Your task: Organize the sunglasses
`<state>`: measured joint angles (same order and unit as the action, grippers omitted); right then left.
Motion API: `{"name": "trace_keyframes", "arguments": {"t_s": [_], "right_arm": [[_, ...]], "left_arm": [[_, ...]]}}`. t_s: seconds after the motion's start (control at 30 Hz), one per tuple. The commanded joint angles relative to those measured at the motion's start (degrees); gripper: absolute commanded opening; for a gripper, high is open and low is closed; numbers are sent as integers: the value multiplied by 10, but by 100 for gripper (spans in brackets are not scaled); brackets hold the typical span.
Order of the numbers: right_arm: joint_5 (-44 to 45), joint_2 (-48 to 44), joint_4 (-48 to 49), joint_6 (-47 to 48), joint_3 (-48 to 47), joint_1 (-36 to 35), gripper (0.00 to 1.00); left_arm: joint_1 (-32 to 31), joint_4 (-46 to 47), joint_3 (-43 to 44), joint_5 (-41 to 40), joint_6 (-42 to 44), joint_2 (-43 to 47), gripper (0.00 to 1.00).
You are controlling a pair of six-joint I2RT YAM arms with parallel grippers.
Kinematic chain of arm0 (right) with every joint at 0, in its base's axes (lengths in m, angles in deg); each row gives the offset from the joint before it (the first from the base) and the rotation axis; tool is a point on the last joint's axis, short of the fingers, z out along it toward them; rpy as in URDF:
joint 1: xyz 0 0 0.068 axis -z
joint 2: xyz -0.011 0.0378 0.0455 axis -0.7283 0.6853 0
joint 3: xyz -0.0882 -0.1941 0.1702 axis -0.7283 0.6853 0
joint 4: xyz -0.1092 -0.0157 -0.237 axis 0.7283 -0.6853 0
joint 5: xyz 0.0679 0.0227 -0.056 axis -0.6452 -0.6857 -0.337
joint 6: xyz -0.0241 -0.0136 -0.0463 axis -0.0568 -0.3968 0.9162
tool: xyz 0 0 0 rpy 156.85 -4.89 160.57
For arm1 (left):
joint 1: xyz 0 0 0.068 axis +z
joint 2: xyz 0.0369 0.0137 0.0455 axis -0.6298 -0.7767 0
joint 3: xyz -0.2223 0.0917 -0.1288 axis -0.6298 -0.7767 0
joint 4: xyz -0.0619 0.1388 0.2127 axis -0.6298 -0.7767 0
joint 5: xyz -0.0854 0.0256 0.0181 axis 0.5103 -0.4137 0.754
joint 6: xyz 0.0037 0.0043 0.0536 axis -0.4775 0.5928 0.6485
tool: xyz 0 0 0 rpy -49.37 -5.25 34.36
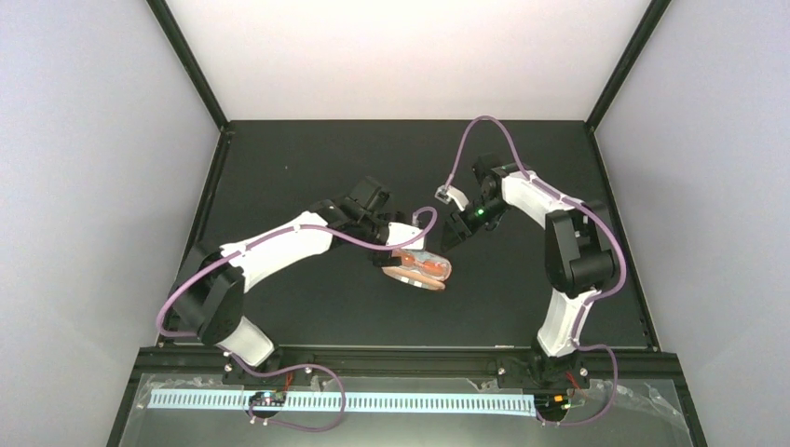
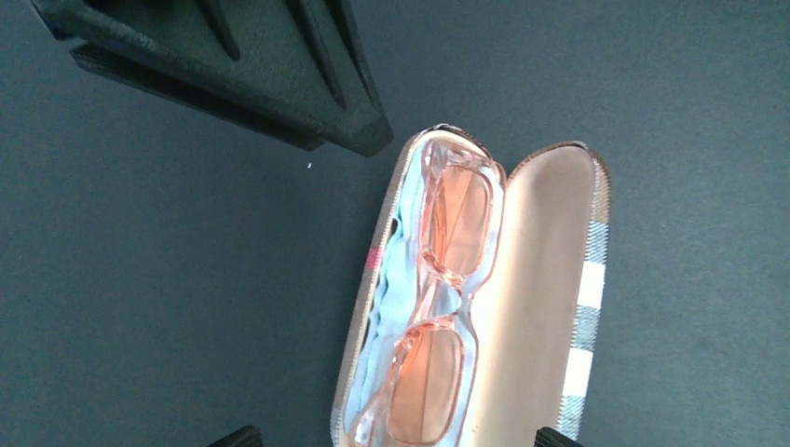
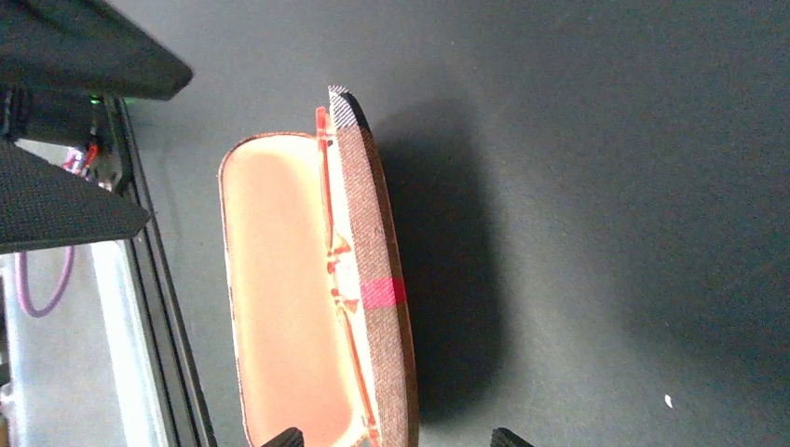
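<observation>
The sunglasses [image 2: 436, 328], with a translucent reddish frame and brownish lenses, lie folded in the open brown striped case [image 2: 538, 279], on top of a light-blue cloth [image 2: 387, 298]. The case lies on the black table [image 1: 421, 271]. My left gripper [image 2: 396, 440] is open just above the case, with one fingertip on each side of its near end. My right gripper [image 3: 398, 440] is open and empty beside the case's closed side [image 3: 377, 242]. Only a thin red edge of the sunglasses [image 3: 341, 272] shows there. In the top view, the left gripper [image 1: 402, 253] and right gripper [image 1: 449, 238] sit close together.
The right gripper's black fingers [image 2: 279, 84] hang over the mat just beside the case's far end. The table's front rail [image 3: 140, 242] runs beyond the case lid, with part of the left arm [image 3: 65, 205] over it. Black mat [image 1: 307, 168] lies all round.
</observation>
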<state>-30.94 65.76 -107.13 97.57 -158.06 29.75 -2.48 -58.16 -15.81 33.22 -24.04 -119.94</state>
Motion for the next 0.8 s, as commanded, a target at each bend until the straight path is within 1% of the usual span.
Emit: {"name": "trace_keyframes", "arguments": {"t_s": [0.0,0.13,0.2,0.33,0.47,0.6,0.67,0.77], "right_arm": [[-45,34,-18,-1,-27,-4,54],[-41,41,-9,-2,-24,-24,57],[-39,50,-7,-3,-25,-33,57],[-37,71,-8,-4,-36,-44,57],[-37,91,-12,-5,-52,-53,56],[-45,106,-15,-7,-65,-59,48],[-50,112,-19,-6,-70,-58,43],[-56,117,-21,-6,-76,-58,37]], "left_arm": [[2,11,-42,12,-4,37,79],[2,21,-78,11,-7,59,86],[1,28,-90,12,-9,64,91],[1,49,-111,10,-9,72,98],[-2,88,-135,-8,-5,79,99],[-4,111,-142,-29,-13,77,99],[-5,116,-142,-34,-12,75,99],[-5,121,-140,-35,-12,68,99]]}}
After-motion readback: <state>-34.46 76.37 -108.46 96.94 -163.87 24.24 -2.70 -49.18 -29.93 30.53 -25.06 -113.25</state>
